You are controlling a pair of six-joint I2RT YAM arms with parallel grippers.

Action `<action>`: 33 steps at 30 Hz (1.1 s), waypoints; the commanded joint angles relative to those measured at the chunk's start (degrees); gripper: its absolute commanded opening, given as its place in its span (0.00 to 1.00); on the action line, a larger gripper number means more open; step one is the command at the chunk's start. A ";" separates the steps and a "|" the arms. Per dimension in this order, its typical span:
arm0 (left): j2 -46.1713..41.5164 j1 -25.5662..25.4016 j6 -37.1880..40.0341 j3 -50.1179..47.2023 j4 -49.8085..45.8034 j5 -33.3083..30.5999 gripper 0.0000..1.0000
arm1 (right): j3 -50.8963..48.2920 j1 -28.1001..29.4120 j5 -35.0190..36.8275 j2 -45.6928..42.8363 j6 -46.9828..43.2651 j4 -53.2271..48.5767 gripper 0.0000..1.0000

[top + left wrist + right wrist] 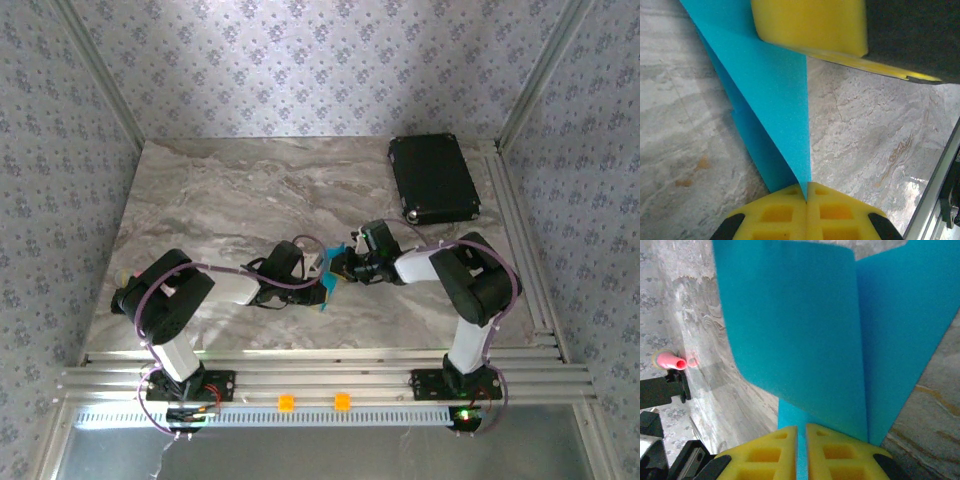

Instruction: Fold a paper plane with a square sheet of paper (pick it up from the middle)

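The square sheet of paper (pixel 327 293) is bright cyan-blue and folded into layered flaps, held up over the middle of the marble table (pixel 220 190) between both grippers. My left gripper (pixel 325 272) comes in from the left. In its wrist view, my left gripper (pixel 807 192) is shut on the lower corner of the paper (pixel 775 100). My right gripper (pixel 340 264) faces it from the right and is slightly open over the paper (pixel 790 330), which fills the thin slit between its yellow fingertips (pixel 801 432). Grippers hide the outline, so I cannot tell whether it has a paper plane's shape.
A black rectangular case (pixel 433 178) lies at the back right of the table. Aluminium rails (pixel 320 380) run along the near edge, with two orange clips (pixel 286 402) on them. A small pink object (pixel 670 360) sits at the table's left side. Patterned walls enclose the table.
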 commanded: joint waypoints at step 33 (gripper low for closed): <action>-4.29 2.14 -10.92 5.72 -1.24 5.07 0.05 | -1.20 1.16 4.26 2.34 -1.71 -7.69 0.14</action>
